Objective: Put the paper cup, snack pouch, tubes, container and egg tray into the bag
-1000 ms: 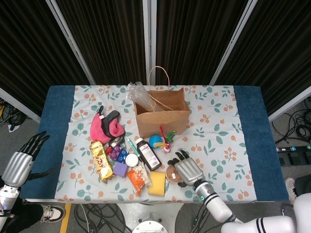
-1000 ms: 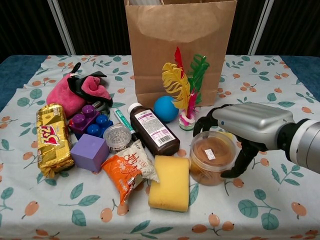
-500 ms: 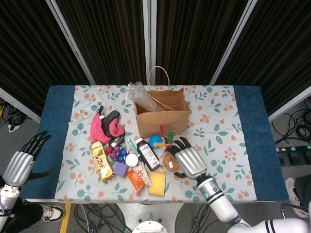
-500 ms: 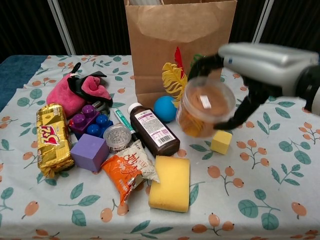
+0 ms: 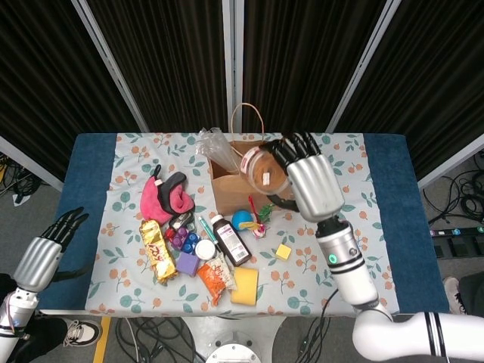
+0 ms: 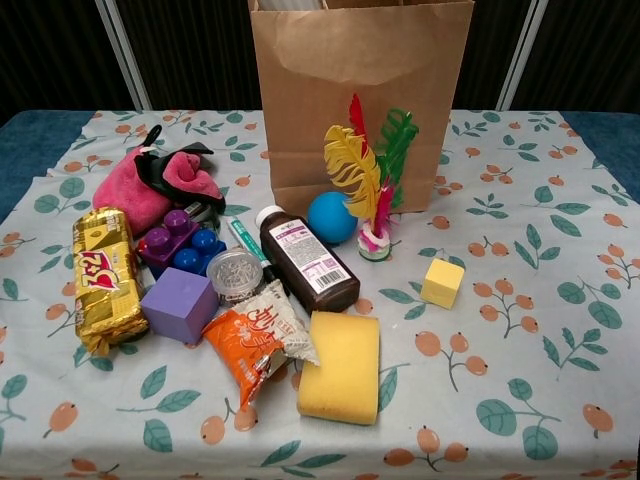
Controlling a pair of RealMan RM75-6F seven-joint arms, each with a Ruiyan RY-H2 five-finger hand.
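Container (image 5: 261,173) has been lifted from the table's front edge and is now held tilted over the bag (image 5: 252,175) mouth, fingers of right hand (image 5: 306,180) wrapped round it; left hand (image 5: 47,253) idle, fingers spread.

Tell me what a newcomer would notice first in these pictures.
The right hand stands out first, raised over the open brown paper bag at the table's middle and holding a round clear container of something brown. Next comes the colourful clutter in front of the bag, including a yellow sponge, an orange snack pouch and a dark bottle.
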